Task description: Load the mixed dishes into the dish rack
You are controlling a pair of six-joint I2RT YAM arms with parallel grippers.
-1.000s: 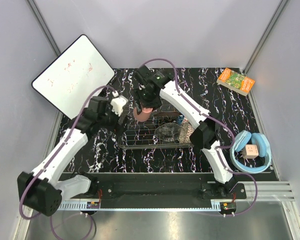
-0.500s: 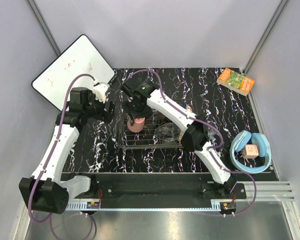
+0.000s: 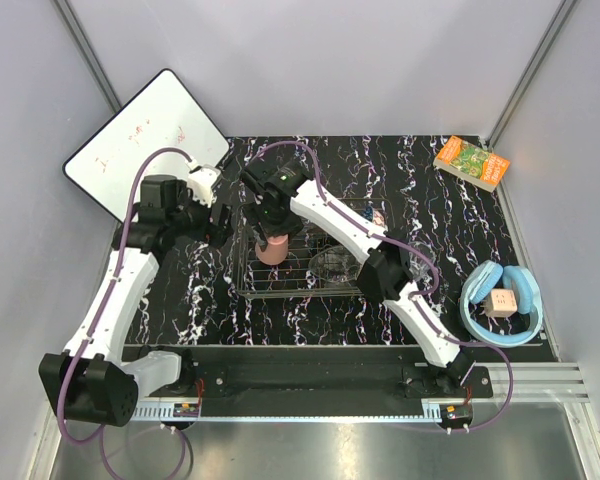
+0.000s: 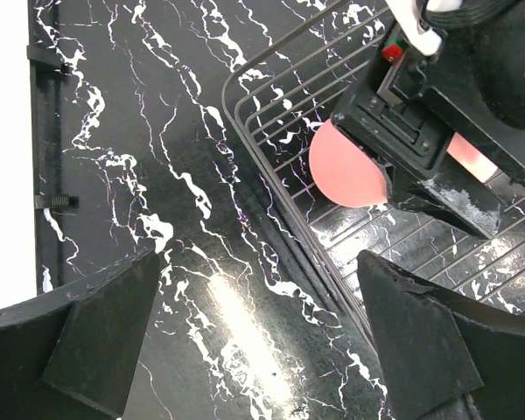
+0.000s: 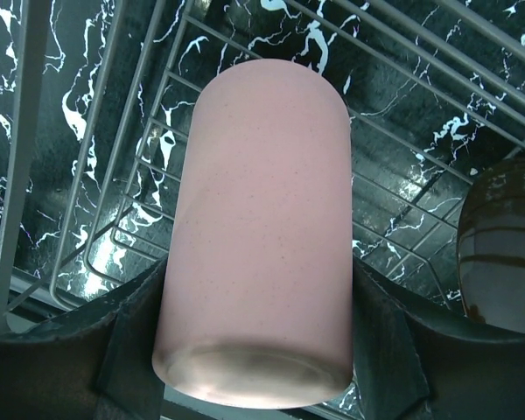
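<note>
- At the dish rack I'm mid-placement
- My left tool, apart and empty, hangs just outside the rack's left side
- My right tool is clamped on the pink plastic cup at the rack's left end
- Next I should seat it, then release

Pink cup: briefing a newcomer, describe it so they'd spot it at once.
Find the wire dish rack on the marbled table. At its left end the right hand grips the pink cup. It is plain opaque pink; the bowl beside it is clear glass.
</note>
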